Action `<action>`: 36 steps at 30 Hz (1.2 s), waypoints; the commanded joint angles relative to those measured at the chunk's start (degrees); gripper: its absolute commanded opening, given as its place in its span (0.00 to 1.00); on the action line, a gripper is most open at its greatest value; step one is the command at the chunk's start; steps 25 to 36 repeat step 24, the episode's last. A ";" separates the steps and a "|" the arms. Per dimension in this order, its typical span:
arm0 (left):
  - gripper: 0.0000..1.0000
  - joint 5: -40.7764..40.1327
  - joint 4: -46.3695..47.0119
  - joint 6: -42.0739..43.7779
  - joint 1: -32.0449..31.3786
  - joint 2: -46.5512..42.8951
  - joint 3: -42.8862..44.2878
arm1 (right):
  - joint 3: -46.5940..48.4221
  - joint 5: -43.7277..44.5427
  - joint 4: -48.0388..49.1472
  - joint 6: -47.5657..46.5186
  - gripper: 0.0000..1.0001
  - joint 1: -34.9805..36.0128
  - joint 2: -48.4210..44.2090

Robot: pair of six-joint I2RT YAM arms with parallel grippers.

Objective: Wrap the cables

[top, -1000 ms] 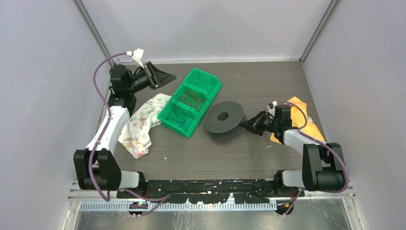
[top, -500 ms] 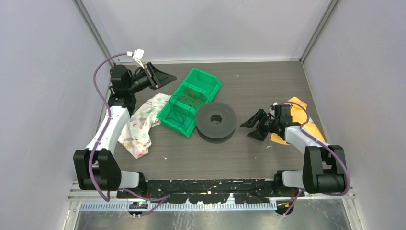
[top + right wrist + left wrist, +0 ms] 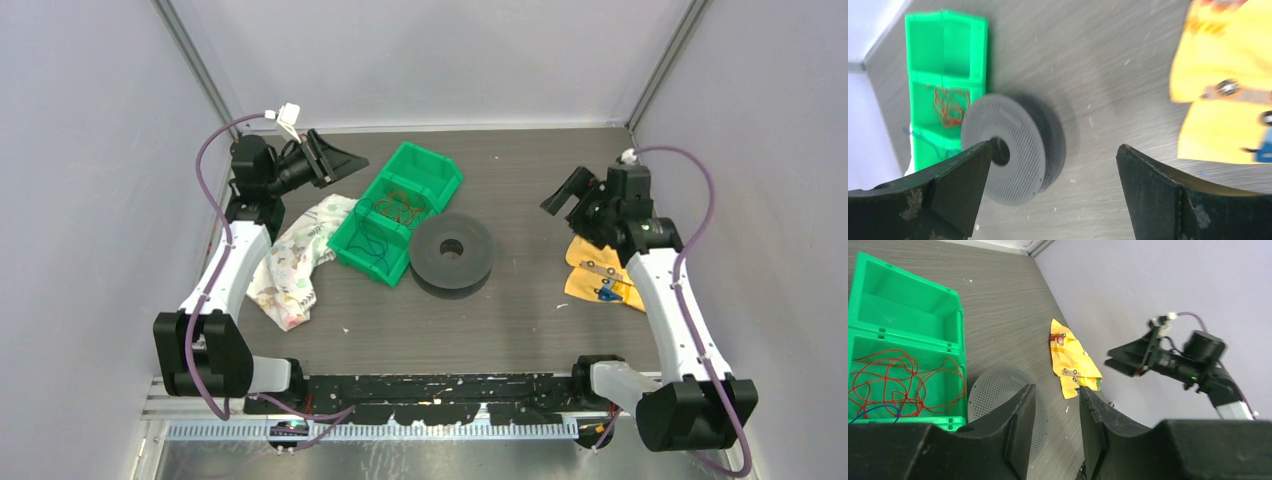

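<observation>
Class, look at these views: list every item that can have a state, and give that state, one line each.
green bin: upright, far compartment empty.
cables: loose tangles in the bin, not wrapped.
spool: lying flat on one flange, beside the bin.
patterned cloth: crumpled.
yellow pouch: lying flat.
left pincer: open, empty.
right pincer: wide open, empty.

The top view is bright and sharp, with soft, even light. The spool (image 3: 452,250) drops a small soft shadow on the table (image 3: 520,310). The left wrist view is clear too. The right wrist view is smeared and fuzzy: the yellow bag (image 3: 1223,100) has no crisp edges. The fingers (image 3: 948,185) there look very dark.
</observation>
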 commanded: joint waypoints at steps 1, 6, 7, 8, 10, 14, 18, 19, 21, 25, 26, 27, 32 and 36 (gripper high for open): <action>0.40 -3.39 -2.92 -0.07 0.27 0.12 2.96 | 11.40 20.20 -10.33 -6.32 1.00 2.14 -2.41; 0.44 1.96 -6.81 -0.29 0.27 2.44 8.81 | 23.20 39.66 -16.59 -10.89 1.00 8.83 -0.25; 0.45 3.50 -6.75 -0.47 0.27 3.19 9.75 | 24.68 42.51 -17.86 -10.81 1.00 9.52 0.43; 0.46 4.55 -6.00 -0.84 0.27 3.61 10.10 | 25.74 44.53 -18.93 -10.58 1.00 9.79 0.94; 0.48 4.42 -4.80 -1.20 0.27 3.63 10.04 | 25.77 47.27 -19.67 -10.10 1.00 9.96 1.04; 0.51 3.18 -10.27 2.19 0.27 2.88 11.11 | 21.33 48.58 -17.41 -9.59 1.00 9.93 -0.56; 0.54 3.41 -14.26 5.03 0.27 1.69 10.66 | 19.25 46.63 -15.23 -8.47 1.00 9.92 -1.28; 0.54 2.52 -15.89 5.58 0.27 1.47 10.53 | 19.34 46.40 -14.98 -8.13 1.00 9.91 -1.29; 0.54 1.75 -17.79 6.34 0.27 1.43 10.44 | 19.41 46.19 -14.32 -7.78 1.00 9.97 -1.58; 0.54 3.24 -17.28 5.69 0.27 1.94 10.38 | 19.26 46.39 -13.38 -7.68 1.00 9.90 -2.17; 0.54 3.24 -17.28 5.69 0.27 1.94 10.38 | 19.26 46.39 -13.38 -7.68 1.00 9.90 -2.17; 0.54 3.24 -17.28 5.69 0.27 1.94 10.38 | 19.26 46.39 -13.38 -7.68 1.00 9.90 -2.17; 0.54 3.24 -17.28 5.69 0.27 1.94 10.38 | 19.26 46.39 -13.38 -7.68 1.00 9.90 -2.17; 0.54 3.24 -17.28 5.69 0.27 1.94 10.38 | 19.26 46.39 -13.38 -7.68 1.00 9.90 -2.17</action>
